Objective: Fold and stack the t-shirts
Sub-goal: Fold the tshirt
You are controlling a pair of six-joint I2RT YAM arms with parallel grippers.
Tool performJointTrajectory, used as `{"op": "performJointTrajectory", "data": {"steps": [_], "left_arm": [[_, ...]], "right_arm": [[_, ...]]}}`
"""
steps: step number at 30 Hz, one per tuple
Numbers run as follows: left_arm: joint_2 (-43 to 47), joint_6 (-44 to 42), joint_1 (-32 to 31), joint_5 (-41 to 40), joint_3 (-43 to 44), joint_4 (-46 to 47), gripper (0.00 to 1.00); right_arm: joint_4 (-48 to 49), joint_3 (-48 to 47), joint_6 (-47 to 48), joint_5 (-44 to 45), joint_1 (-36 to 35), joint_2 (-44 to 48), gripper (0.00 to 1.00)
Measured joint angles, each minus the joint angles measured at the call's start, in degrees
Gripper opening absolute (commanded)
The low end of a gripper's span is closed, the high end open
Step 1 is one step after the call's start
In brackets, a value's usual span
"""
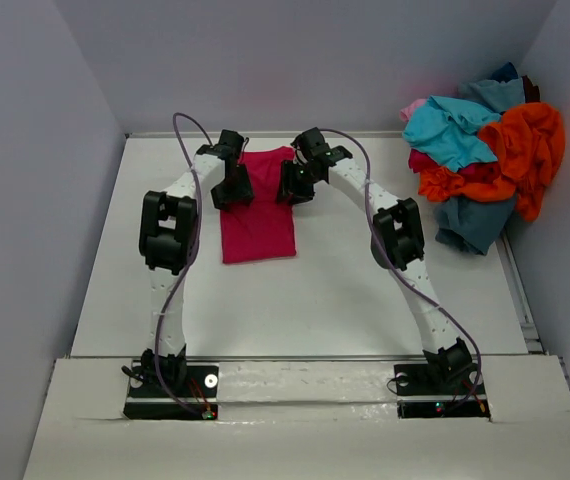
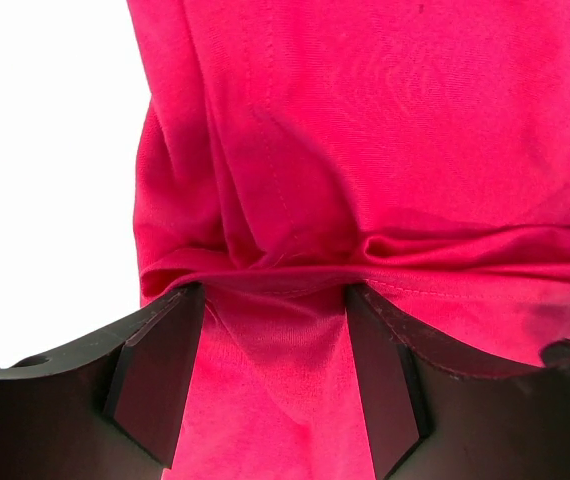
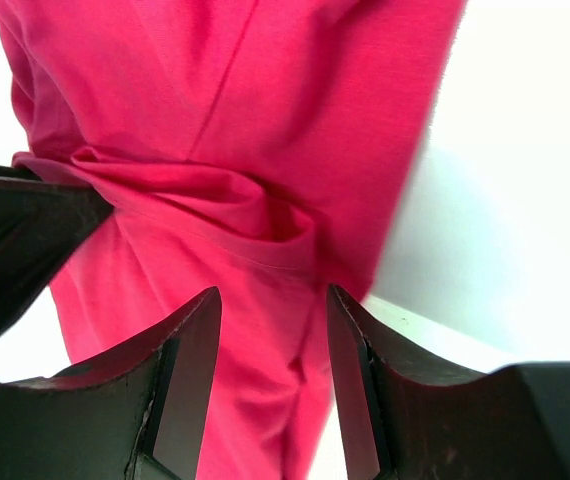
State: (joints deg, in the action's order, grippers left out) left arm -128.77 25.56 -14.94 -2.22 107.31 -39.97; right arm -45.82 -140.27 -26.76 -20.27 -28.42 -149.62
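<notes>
A crimson-magenta t-shirt (image 1: 260, 228) lies on the white table (image 1: 325, 300) as a long narrow strip, running from the far edge toward the middle. My left gripper (image 1: 233, 190) is over its far left edge and my right gripper (image 1: 295, 185) over its far right edge. In the left wrist view my left gripper (image 2: 275, 292) is open, with a bunched hem fold of the shirt (image 2: 365, 120) at the fingertips and cloth between the jaws. In the right wrist view my right gripper (image 3: 273, 296) is open astride the shirt's (image 3: 215, 90) edge.
A heap of other t-shirts sits at the far right corner: orange (image 1: 533, 145), turquoise (image 1: 450, 130), pink (image 1: 415, 107), dark blue (image 1: 473, 222). Grey walls close the table at left, back and right. The right arm's elbow (image 1: 397, 235) stands between the shirt and the heap.
</notes>
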Motion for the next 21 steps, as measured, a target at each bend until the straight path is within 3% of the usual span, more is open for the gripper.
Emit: {"op": "performJointTrajectory", "data": {"steps": [5, 10, 13, 16, 21], "left_arm": [[0.0, -0.6, 0.6, 0.0, 0.0, 0.2, 0.70], [0.3, -1.7, 0.7, 0.7, -0.5, 2.1, 0.73], [2.6, -2.5, 0.7, 1.6, -3.4, 4.1, 0.81], [6.1, -3.1, 0.7, 2.9, -6.2, 5.1, 0.85], [14.2, -3.4, 0.7, 4.7, -11.0, 6.4, 0.86]], "right_arm": [[0.0, 0.0, 0.2, 0.2, 0.3, 0.0, 0.53], [-0.2, 0.0, 0.8, 0.4, 0.4, 0.0, 0.64], [-0.6, 0.1, 1.6, 0.3, 0.4, 0.2, 0.71], [-1.8, 1.1, 2.5, 0.2, 0.4, 1.3, 0.72], [-1.7, 10.9, 3.0, -0.8, 0.4, 9.3, 0.73]]}}
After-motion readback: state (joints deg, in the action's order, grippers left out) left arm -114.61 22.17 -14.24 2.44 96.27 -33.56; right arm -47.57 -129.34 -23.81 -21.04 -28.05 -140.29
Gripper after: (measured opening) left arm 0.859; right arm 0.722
